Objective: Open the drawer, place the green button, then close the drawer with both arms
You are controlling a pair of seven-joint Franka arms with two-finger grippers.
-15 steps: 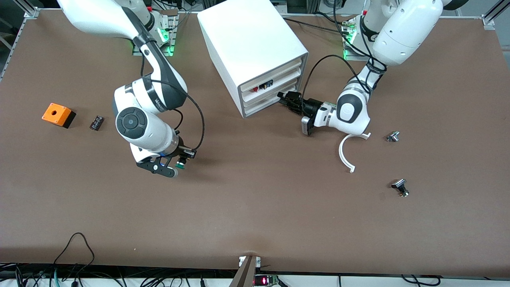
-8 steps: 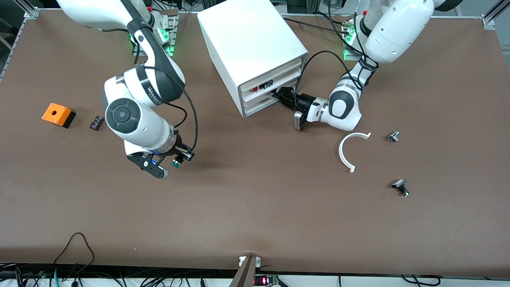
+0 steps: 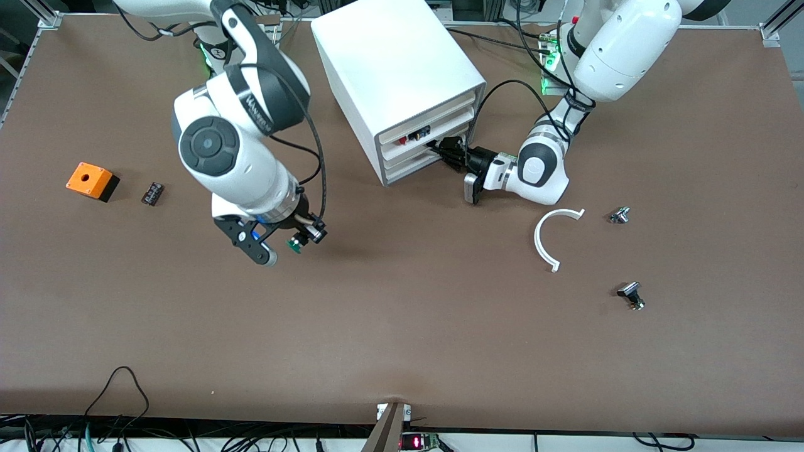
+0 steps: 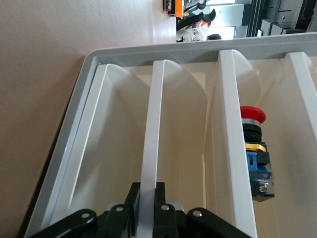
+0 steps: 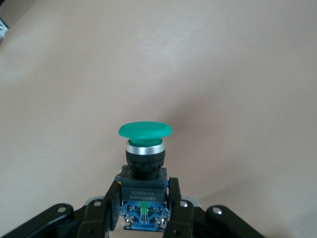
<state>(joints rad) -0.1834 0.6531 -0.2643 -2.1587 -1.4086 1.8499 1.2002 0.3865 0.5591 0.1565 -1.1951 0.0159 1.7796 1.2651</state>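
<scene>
Your right gripper [image 3: 295, 242] grasps the button [image 5: 145, 148] above the tabletop [image 3: 402, 326]; your left gripper [image 3: 447, 152] is clenched on the drawer [image 4: 148, 163] front.

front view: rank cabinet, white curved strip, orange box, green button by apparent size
1. Cabinet
2. White curved strip
3. Orange box
4. Green button, held off the table in the right gripper, so nearness to the camera may inflate it.
</scene>
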